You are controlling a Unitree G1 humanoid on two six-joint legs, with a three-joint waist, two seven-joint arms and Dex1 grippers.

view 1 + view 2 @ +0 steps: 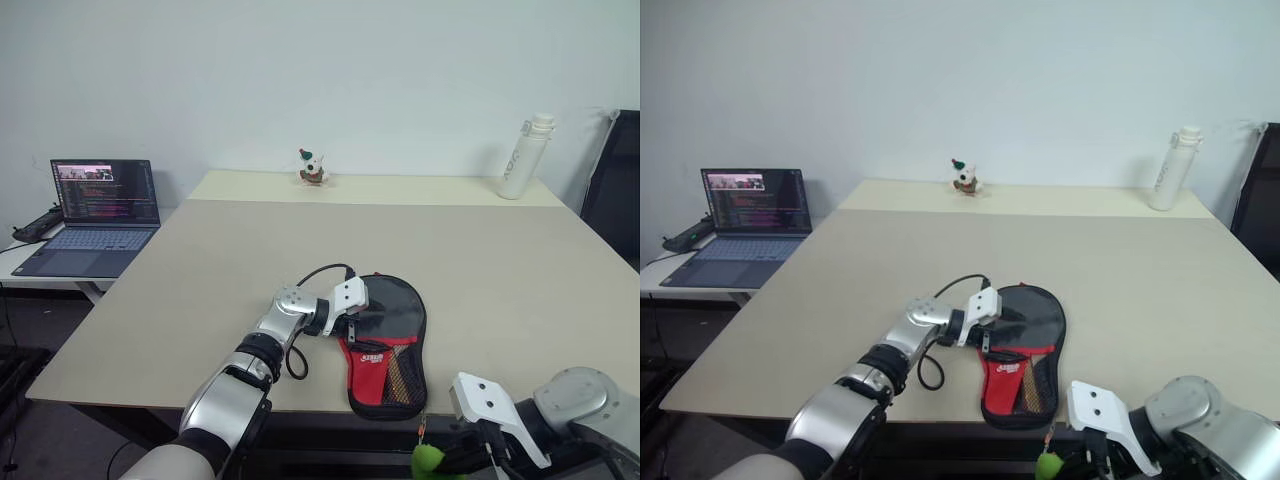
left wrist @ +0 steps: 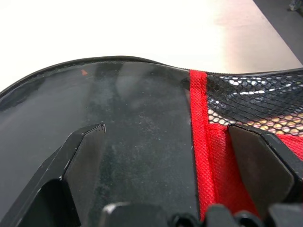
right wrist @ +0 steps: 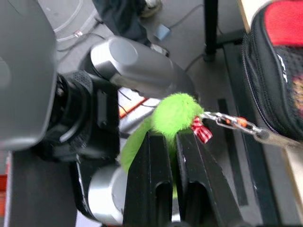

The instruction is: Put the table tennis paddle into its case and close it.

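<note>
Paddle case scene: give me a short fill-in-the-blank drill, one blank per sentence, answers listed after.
1. The right gripper is shut on the fuzzy ____ tag.
2. A short chain links that tag to the ____.
3. The left gripper rests on the case with its fingers ____.
4. The white bottle stands at the table's far ____ corner.

Answers: green; case; open; right

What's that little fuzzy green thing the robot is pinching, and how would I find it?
Start at the big beige table and go to its near edge, where the black-and-red case lies. A short chain runs from the case's end off the edge to the green tag, a fuzzy lime-green tuft pinched by the right gripper.
</note>
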